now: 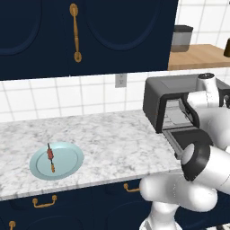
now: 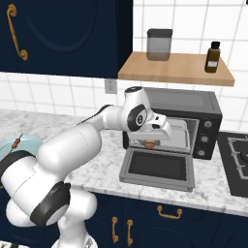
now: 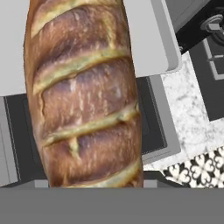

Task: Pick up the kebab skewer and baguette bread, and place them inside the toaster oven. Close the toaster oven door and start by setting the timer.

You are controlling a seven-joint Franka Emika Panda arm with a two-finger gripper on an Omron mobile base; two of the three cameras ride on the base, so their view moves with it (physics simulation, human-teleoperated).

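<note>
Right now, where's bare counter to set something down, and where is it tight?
Free: the marble stretch between the plate and the toaster oven, tiled wall behind it. The plate itself has bare room beside the kebab skewer. Crowded: the oven mouth, where the toaster oven door lies open on the counter and the gripper hangs with the baguette bread.

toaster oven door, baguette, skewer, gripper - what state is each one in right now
toaster oven door: open, folded down flat.
toaster oven: cavity open.
baguette bread: off the plate, held by the gripper over the open door.
kebab skewer: lying on the plate.
gripper: closed on the baguette bread.
</note>
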